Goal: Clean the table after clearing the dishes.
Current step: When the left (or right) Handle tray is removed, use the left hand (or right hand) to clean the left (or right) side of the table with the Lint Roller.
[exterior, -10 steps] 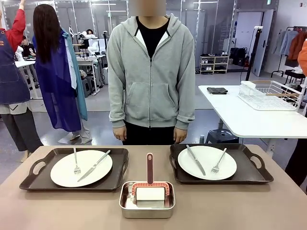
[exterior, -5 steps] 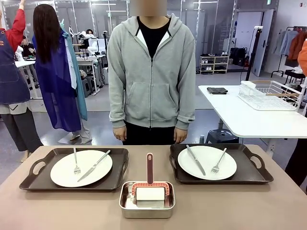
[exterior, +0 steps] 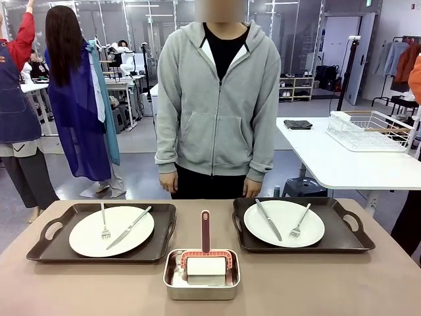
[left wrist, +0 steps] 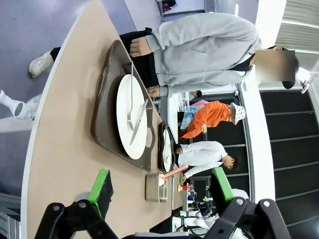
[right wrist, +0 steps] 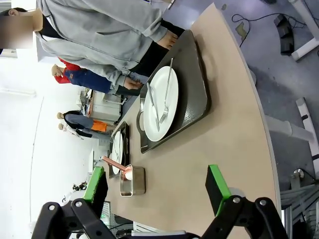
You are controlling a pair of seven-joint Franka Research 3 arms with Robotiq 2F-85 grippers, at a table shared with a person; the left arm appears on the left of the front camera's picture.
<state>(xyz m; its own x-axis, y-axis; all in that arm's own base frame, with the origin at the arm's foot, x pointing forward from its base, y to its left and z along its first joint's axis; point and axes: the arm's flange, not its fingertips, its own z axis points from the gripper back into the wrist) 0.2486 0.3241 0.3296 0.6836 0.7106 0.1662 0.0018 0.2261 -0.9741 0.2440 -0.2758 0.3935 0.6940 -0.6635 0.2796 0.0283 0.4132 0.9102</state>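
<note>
The table (exterior: 342,286) with its plain brownish top was before me, and a person (exterior: 220,99) in a grey hoodie stood at its far edge, arms hanging down. At the left side lay the left tray (exterior: 46,247), dark and with handles; on it was the left plate (exterior: 112,232), round and white; across this plate lay the left fork (exterior: 104,224) and, just to its right, the left knife (exterior: 129,228), slanted. In the middle, nearer to me than both trays, stood a small steel pan (exterior: 201,286); in it sat a roller (exterior: 205,264) whose pink handle pointed away toward the person. At the right side lay the right tray (exterior: 345,245) with the right plate (exterior: 284,227); there the right knife (exterior: 268,219) was on the left and the right fork (exterior: 300,222) on the right. Beyond the right tray, apart from my table, stood a white table (exterior: 342,164) with a wire rack (exterior: 371,130) on it. My left gripper (left wrist: 162,185) hung over the table with its jaws wide apart and nothing between the green pads; my right gripper (right wrist: 156,188) was the same, spread wide and holding nothing.
</note>
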